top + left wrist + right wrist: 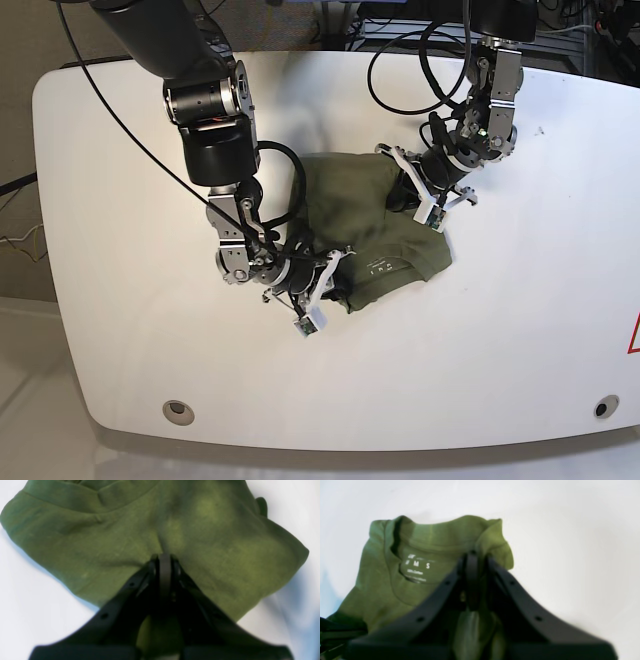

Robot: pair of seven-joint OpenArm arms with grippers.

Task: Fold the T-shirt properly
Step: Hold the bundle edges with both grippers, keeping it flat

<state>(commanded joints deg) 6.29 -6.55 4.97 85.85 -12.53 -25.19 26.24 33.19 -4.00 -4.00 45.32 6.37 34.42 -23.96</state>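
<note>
From where I stand, the T-shirt (375, 225) lies bunched into a compact green bundle between the two arms, on the white table (520, 330), already doubled over itself. The printed label (418, 566) inside the collar (435, 533) faces up, so the neck end is on top.

The right gripper (472, 555) has its jaws pressed together with green cloth caught between them; the fold it pinches sits at the collar's corner, and the rest of the garment spreads ahead of it and off to its left. The left gripper (164, 557) is likewise closed tight, a pleat of fabric radiating from its tips, with the body of the shirt running forward and out to both sides of it.

So each tool has cloth in hand at an opposite edge of the bundle, and the shirt's longer run seems to lie roughly across the line joining them. That line is what the next move depends on: I'd guess one held edge must be carried across toward the other. The collar end is nearer the right gripper, the plainer, hem-side cloth nearer the left, though which seam that one holds I cannot tell.
</note>
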